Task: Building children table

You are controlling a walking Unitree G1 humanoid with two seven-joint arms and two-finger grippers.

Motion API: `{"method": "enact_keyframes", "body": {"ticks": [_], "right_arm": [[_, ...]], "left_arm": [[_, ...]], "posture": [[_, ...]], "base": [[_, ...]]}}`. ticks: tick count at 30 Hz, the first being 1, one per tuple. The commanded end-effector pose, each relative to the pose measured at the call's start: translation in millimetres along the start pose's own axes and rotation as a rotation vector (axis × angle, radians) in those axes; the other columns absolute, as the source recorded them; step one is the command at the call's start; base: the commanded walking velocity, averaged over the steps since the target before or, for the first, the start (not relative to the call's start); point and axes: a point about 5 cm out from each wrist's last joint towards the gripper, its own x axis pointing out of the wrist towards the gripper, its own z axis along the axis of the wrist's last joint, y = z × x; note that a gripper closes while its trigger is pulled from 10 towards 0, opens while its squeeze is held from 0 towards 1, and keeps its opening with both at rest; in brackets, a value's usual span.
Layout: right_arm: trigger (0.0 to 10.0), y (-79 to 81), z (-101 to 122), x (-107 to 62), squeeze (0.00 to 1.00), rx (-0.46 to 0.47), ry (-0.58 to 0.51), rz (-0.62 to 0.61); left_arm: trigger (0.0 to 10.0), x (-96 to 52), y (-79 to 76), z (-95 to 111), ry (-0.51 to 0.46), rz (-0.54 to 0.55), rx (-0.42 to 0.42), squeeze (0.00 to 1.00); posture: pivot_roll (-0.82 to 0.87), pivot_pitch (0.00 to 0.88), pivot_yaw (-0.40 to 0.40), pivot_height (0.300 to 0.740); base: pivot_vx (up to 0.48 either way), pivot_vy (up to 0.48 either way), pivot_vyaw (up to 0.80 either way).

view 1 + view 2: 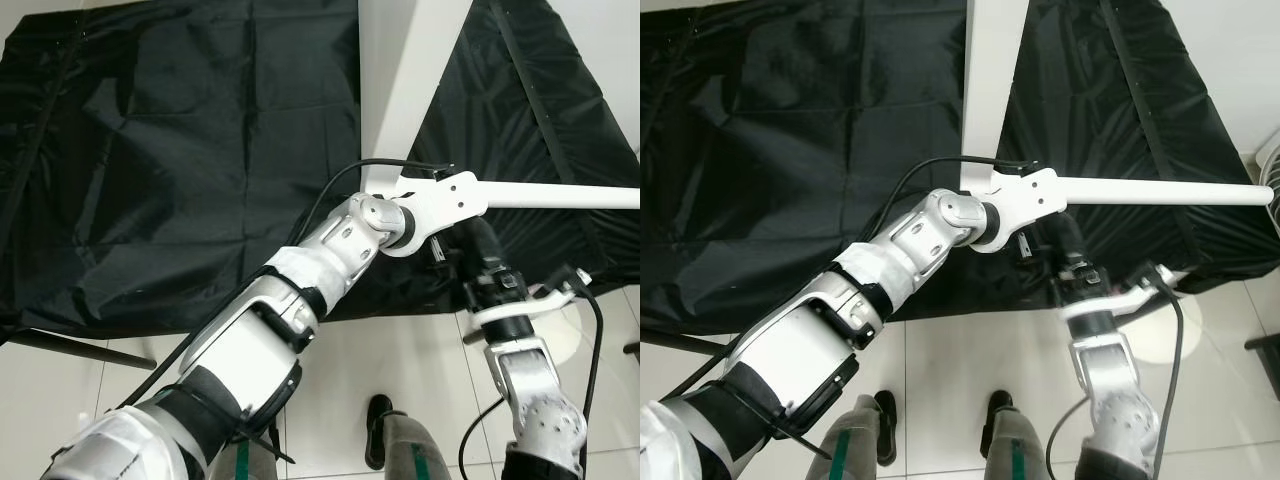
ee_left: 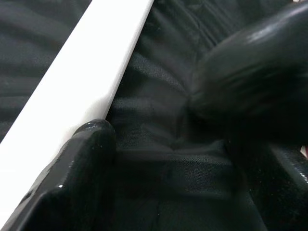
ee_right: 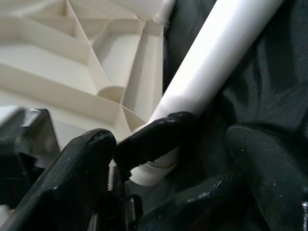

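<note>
Currently I saw the white table leg (image 1: 1160, 190), a smooth round tube, lying roughly level, its free end pointing away from my left gripper (image 2: 159, 144), whose fingers stood apart; my right gripper's (image 3: 173, 159) fingers stood apart by the leg's base.

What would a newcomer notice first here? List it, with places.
First, the white table top standing on edge against the black cloth at centre. A long white table leg juts from its lower corner toward the robot's right. There both grippers meet: the left gripper beside the panel's edge, the right gripper at the leg's base.
</note>
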Motion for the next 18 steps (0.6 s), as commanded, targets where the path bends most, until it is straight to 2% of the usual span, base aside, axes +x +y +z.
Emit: {"method": "enact_keyframes", "body": {"ticks": [1,3,4,5,6,8,9,11,13,15,18], "right_arm": [[10.0,14.2,-7.0,11.2,0.00,-0.035,0.049,0.058],[10.0,14.2,-7.0,11.2,0.00,-0.035,0.049,0.058],[10.0,19.3,-3.3,16.7,0.00,-0.076,0.052,0.074],[10.0,19.3,-3.3,16.7,0.00,-0.076,0.052,0.074],[10.0,24.8,1.5,24.4,0.00,-0.135,0.059,0.101],[10.0,24.8,1.5,24.4,0.00,-0.135,0.059,0.101],[10.0,33.0,7.3,35.2,0.00,-0.239,0.090,0.157],[10.0,33.0,7.3,35.2,0.00,-0.239,0.090,0.157],[10.0,38.1,5.8,41.0,0.00,-0.308,0.127,0.198],[10.0,39.2,4.4,44.2,0.00,-0.371,0.144,0.216],[10.0,40.5,4.4,45.0,0.00,-0.389,0.150,0.230]], "left_arm": [[10.0,-3.7,6.2,-16.8,0.041,0.200,-0.050,0.00],[10.0,-3.7,6.2,-16.8,0.041,0.200,-0.050,0.00],[10.0,-9.0,4.5,-17.4,0.009,0.194,-0.067,0.00],[10.0,-9.0,4.5,-17.4,0.009,0.194,-0.067,0.00],[10.0,-23.9,1.8,-24.2,-0.039,0.180,-0.111,0.00],[10.0,-23.9,1.8,-24.2,-0.039,0.180,-0.111,0.00],[10.0,-55.1,-6.1,-35.8,-0.118,0.164,-0.151,0.00],[10.0,-55.1,-6.1,-35.8,-0.118,0.164,-0.151,0.00],[10.0,-79.5,-10.2,-37.6,-0.190,0.157,-0.145,0.00],[10.0,-96.8,-12.1,-35.5,-0.238,0.167,-0.113,0.00],[10.0,-103.3,-11.9,-35.3,-0.247,0.172,-0.109,0.00]], "posture": [[0.08,0.177,0.088,0.740],[0.08,0.177,0.088,0.740],[0.08,0.169,0.082,0.740],[0.08,0.169,0.082,0.740],[0.08,0.157,0.070,0.740],[0.08,0.157,0.070,0.740],[0.10,0.146,0.037,0.740],[0.10,0.146,0.037,0.740],[0.11,0.144,0.024,0.740],[0.12,0.137,0.006,0.740],[0.12,0.133,-0.003,0.740]], "base": [[0.000,0.000,0.00],[0.000,0.000,0.00],[0.000,0.000,0.00],[0.000,0.000,0.00],[0.000,0.000,0.00],[0.000,0.000,0.00],[0.000,0.000,0.00],[0.000,0.000,0.00],[0.000,0.000,0.00],[0.000,0.000,0.00],[0.000,0.000,0.00]]}}
